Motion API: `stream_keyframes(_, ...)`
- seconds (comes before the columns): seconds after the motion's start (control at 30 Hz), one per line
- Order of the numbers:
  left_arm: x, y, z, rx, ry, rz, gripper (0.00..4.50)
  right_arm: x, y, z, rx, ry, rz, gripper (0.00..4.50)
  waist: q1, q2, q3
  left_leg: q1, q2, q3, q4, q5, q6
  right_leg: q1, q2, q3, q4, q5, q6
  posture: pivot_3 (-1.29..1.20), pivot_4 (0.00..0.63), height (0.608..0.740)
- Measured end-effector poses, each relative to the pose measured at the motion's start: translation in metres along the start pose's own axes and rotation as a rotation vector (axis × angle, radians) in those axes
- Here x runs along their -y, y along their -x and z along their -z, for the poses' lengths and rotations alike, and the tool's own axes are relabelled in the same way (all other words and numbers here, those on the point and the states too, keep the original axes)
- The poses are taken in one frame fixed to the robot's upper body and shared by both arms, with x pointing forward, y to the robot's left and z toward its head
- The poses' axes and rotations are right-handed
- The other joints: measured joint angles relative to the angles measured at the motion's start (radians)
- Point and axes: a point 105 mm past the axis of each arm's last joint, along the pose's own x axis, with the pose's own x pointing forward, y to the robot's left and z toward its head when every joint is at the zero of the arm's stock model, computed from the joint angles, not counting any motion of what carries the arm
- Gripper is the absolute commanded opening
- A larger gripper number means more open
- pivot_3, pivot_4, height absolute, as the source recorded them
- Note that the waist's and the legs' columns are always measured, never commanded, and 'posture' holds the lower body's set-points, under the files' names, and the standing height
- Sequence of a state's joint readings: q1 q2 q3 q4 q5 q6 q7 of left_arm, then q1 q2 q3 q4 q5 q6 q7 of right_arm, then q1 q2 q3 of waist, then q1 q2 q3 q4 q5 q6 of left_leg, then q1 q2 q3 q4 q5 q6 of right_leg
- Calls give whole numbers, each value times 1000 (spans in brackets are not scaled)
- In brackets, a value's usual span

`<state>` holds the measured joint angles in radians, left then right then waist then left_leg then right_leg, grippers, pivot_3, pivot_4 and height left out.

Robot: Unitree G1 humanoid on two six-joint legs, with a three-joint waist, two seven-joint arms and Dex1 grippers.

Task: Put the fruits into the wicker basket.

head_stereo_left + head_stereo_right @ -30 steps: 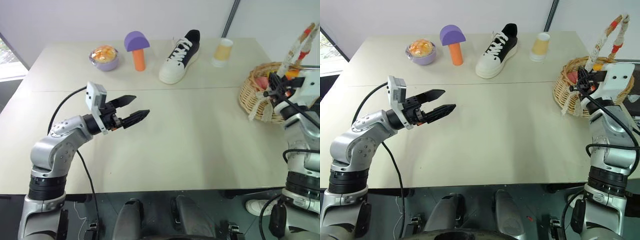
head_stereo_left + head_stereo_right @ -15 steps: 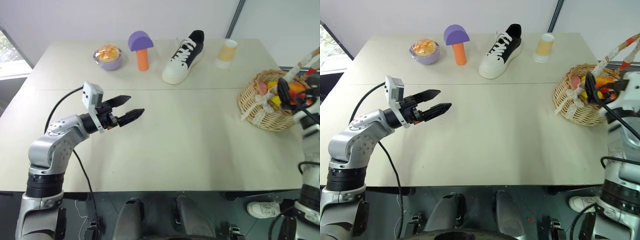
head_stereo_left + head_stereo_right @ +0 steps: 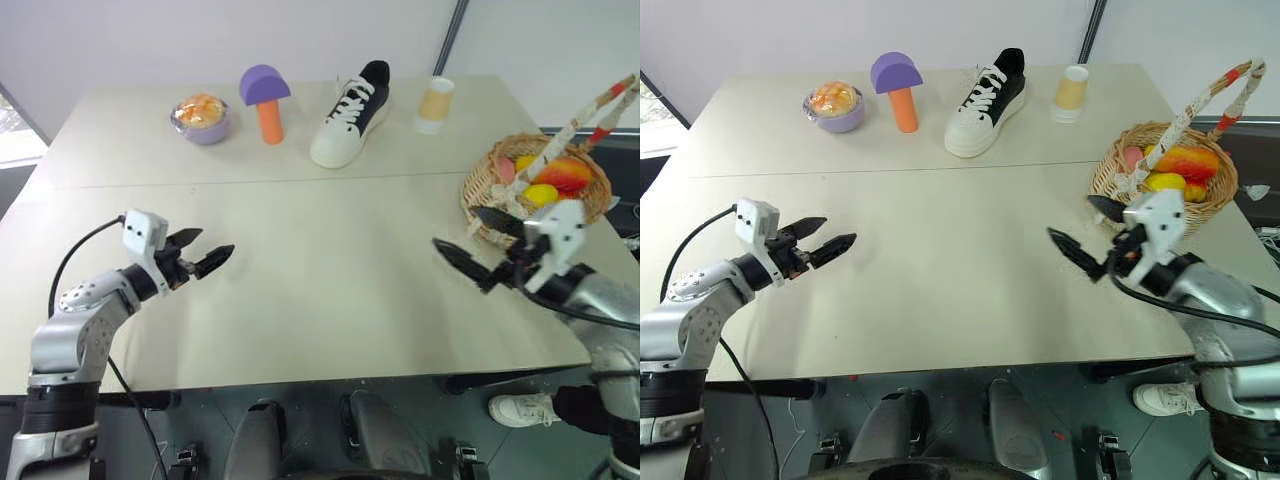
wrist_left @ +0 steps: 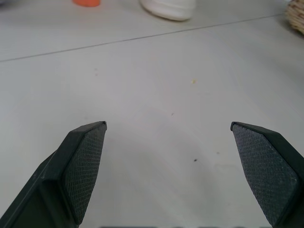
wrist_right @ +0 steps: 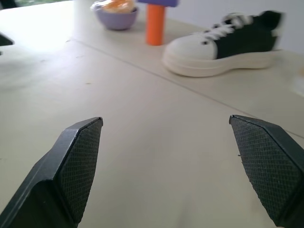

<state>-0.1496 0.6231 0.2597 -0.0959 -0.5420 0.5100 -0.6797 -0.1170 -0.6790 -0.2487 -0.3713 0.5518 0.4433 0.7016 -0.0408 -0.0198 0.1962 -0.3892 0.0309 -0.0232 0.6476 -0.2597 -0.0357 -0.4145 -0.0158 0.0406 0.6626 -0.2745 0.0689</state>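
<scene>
fruits in basket, table's right edge

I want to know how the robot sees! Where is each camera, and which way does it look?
Left eye view: on the head, looking forward and down at the table; both arms show, with the wicker basket on the right.
Right eye view: beside it, same scene.
Left wrist view: on the left arm, looking along the open left end effector across the table.
Right wrist view: on the right arm, past the open right end effector.
Shared: both wrist views catch the shoe.
</scene>
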Motion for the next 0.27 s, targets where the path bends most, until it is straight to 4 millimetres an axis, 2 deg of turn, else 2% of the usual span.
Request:
stream_keyframes(0.13,2,7,6,-9,-5,-20,4500,5,-6,13,-12,-43,-14,4450,11,0,0,-1,0,0,0,0,0,0,-1,0,-1,0,0,0,150,740)
stream_keyframes(0.27,-1,16,0,17,-17,-54,4500,6,-8,23,-27,-64,-35,4450,21,0,0,-1,0,1,0,0,0,-1,-1,0,-1,0,0,0,150,740)
